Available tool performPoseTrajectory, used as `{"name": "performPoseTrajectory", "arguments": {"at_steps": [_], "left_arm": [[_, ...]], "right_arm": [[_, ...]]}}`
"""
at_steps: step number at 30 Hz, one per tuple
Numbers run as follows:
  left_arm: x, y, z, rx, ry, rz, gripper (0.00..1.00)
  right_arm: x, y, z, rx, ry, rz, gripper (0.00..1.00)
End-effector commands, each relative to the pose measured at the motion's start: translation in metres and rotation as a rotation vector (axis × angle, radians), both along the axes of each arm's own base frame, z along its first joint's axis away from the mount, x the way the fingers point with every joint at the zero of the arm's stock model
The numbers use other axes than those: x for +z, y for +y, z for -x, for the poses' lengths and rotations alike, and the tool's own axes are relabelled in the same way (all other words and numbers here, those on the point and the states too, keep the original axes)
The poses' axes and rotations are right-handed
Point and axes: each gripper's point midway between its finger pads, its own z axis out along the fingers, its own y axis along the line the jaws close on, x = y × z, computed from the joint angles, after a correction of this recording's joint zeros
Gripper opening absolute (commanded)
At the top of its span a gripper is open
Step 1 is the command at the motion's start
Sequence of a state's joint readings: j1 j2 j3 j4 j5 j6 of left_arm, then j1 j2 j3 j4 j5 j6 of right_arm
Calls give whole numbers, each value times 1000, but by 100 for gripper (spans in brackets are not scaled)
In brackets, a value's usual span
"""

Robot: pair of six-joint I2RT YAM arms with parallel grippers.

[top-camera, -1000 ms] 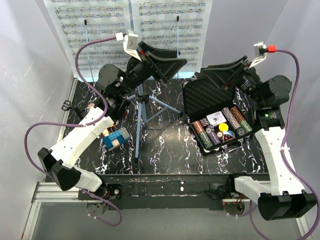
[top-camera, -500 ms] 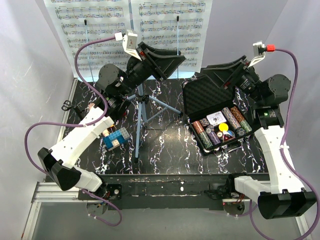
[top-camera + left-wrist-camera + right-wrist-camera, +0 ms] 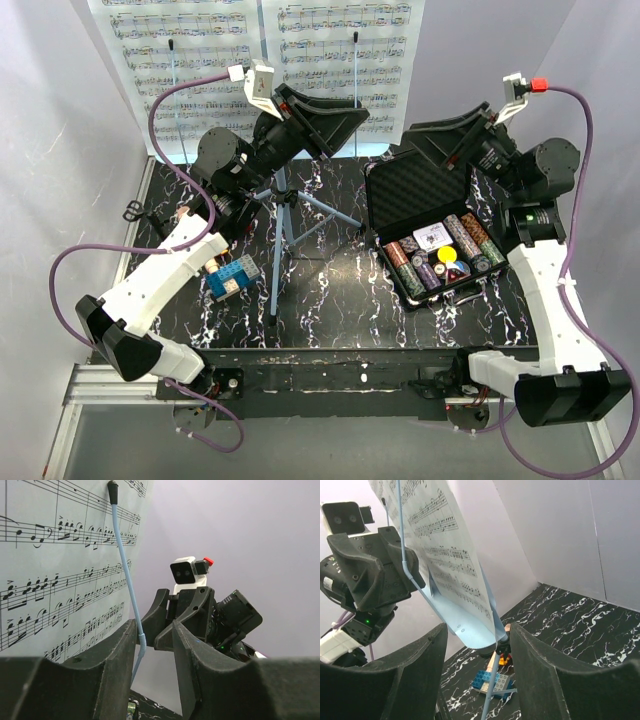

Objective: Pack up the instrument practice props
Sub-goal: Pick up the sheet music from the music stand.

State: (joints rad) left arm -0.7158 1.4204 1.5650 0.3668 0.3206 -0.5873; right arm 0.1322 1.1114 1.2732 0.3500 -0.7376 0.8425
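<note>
The light-blue music stand (image 3: 283, 225) stands on its tripod legs at the table's middle left. White sheet-music pages (image 3: 200, 60) rest on its desk at the back, held by thin blue page arms. My left gripper (image 3: 350, 122) is open and raised at the desk's lower right part. In the left wrist view a page (image 3: 60, 570) and a blue page arm (image 3: 125, 570) lie just beyond the open left gripper (image 3: 154, 630). My right gripper (image 3: 425, 150) is open and empty, facing the stand. Between its jaws (image 3: 476, 635) I see the desk's blue corner (image 3: 470, 625). The microphone is not visible.
An open black foam-lined case (image 3: 395, 195) of poker chips lies at the right under my right arm. A blue and grey block pile (image 3: 232, 278) sits by the left arm, also visible in the right wrist view (image 3: 495, 680). White walls close in the back and sides.
My right gripper has risen slightly and shifted a little to the left. The left gripper, the stand and the pages have barely moved.
</note>
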Motion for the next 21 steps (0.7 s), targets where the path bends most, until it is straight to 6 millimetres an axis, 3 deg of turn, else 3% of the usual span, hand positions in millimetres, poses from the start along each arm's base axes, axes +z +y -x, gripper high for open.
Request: {"name": "performPoseTrajectory", "arguments": {"at_steps": [1,11,21], "left_arm": [[13,4,3,15,-19,19,34],[10,5,2,21,-18,19,35],[8,2,-1,19,-13,21,35]], "right_arm": [[25,3,6,21,-80,0,60],[30,19,4,72,-88,23,55],[28,25,11,96,-97,34,27]]}}
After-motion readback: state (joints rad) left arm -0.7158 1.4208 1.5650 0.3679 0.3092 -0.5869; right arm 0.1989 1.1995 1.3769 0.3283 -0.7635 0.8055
